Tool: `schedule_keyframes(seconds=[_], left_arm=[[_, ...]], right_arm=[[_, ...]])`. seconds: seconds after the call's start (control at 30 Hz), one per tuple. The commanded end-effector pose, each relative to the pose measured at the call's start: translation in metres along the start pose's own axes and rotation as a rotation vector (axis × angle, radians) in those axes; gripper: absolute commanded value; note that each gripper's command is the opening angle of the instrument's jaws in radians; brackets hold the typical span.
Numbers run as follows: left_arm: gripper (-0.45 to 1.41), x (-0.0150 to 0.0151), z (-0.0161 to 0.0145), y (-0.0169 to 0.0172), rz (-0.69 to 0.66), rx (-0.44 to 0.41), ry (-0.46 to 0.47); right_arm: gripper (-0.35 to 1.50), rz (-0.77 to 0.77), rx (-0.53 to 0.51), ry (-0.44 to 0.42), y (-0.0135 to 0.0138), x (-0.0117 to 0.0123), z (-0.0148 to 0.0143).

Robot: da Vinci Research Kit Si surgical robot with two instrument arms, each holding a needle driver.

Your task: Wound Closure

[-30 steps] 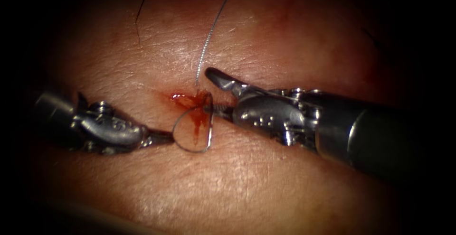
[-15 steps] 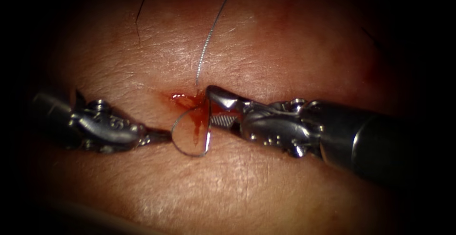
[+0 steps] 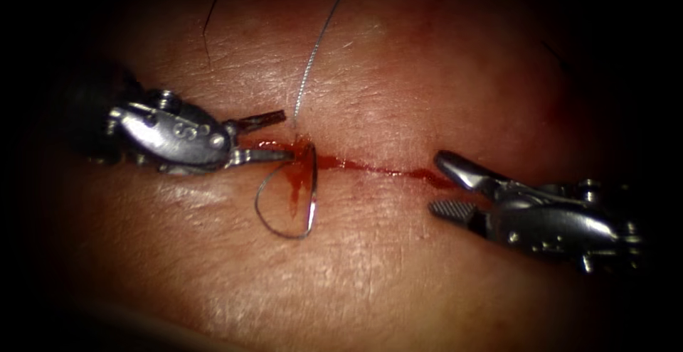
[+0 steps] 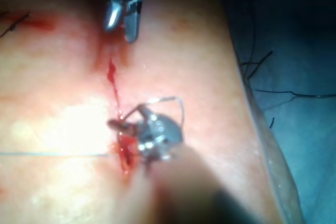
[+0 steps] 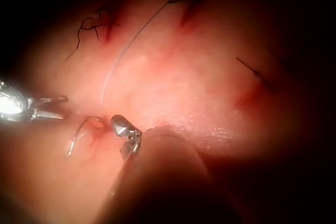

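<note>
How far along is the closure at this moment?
Early. The thread already passes into the tissue at the cut's left end. The needle lies there on the tissue, unheld. The left tool and right tool both stand open, holding nothing. The cut to the right remains unstitched, lined with red fluid.

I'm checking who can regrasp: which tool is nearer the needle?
Left. The left tool sits with open jaws right beside the needle, at its upper end by the cut. The right tool, also open and empty, is well off to the right along the cut.
</note>
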Motion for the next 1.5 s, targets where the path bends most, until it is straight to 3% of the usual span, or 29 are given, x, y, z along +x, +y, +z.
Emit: schedule_keyframes(seconds=[0.03, 0.2, 0.4, 0.53, 0.67, 0.9, 1.13, 1.23, 1.27, 1.3, 1.33, 1.5], left_arm=[[0.74, -0.0006, 0.0004, 0.0006, 0.004, 0.0, -0.003], [0.83, -0.0022, 0.0012, 0.0007, 0.007, -0.018, -0.042], [0.66, -0.0039, 0.0015, 0.0006, 0.005, -0.051, -0.094], [0.63, -0.0041, 0.0028, 0.0007, 0.007, -0.035, -0.099], [0.47, -0.0044, 0.0048, 0.0001, 0.009, -0.036, -0.093], [0.46, -0.0069, 0.0055, -0.0015, 0.02, -0.051, -0.127], [0.39, -0.0074, 0.0066, -0.0009, 0.005, -0.062, -0.116], [0.27, -0.0072, 0.0065, -0.0011, 0.004, -0.067, -0.114], [-0.13, -0.0073, 0.0065, -0.0012, -0.025, -0.066, -0.113], [-0.13, -0.0073, 0.0065, -0.0012, -0.025, -0.066, -0.113], [-0.45, -0.0073, 0.0064, -0.0012, -0.043, -0.073, -0.109], [-0.45, -0.0074, 0.0063, -0.0011, -0.076, -0.116, -0.116]], right_arm=[[1.48, 0.003, -0.001, 0.003, -0.0005, -0.0001, 0.0006], [1.48, 0.015, -0.008, 0.007, -0.0014, 0.0004, 0.0006], [1.48, 0.021, -0.008, 0.009, -0.0016, 0.0008, 0.0011], [1.48, 0.021, -0.01, 0.007, -0.0016, 0.001, 0.0014], [1.48, 0.031, -0.01, 0.012, -0.002, 0.0014, 0.0017], [1.48, 0.031, -0.008, 0.016, -0.0021, 0.0019, 0.0018], [1.48, 0.03, -0.007, 0.02, -0.0023, 0.002, 0.0021], [1.48, 0.029, -0.008, 0.02, -0.0024, 0.002, 0.0021], [1.48, 0.029, -0.008, 0.02, -0.0024, 0.002, 0.0021], [1.48, 0.029, -0.008, 0.02, -0.0024, 0.002, 0.0021], [1.46, 0.029, -0.008, 0.02, -0.0024, 0.002, 0.0021], [1.46, 0.041, -0.008, 0.02, -0.0023, 0.0021, 0.0024]])
